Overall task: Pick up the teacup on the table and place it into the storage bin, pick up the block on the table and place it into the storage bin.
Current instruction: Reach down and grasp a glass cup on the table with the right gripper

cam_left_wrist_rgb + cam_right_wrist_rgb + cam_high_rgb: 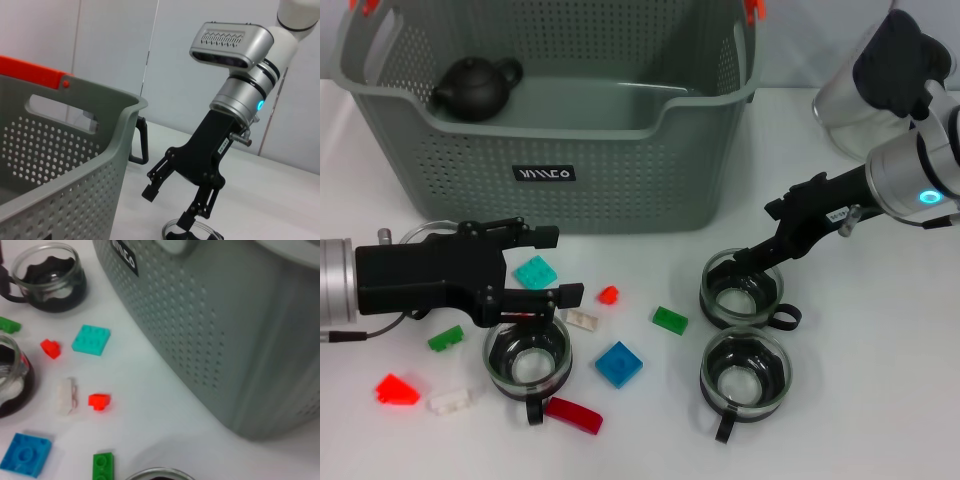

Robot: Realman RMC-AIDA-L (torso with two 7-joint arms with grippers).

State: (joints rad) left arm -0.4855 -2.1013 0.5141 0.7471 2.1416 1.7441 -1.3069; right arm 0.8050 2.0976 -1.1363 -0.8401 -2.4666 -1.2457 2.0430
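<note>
a plain white tabletop [880, 420] fills the scene, evenly lit with soft shadows. behind it stands a pale grey wall [115, 45] made of panels, with thin vertical seams between them.

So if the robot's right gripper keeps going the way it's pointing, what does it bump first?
Most likely the glass teacup right under the right gripper; its fingertips already seem to reach the rim, though depth is hard to judge.

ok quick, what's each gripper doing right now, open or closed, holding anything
Left gripper: open, empty, above the left teacup.
Right gripper: open, fingers astride the rim of the upper right teacup, not closed on it.
</note>
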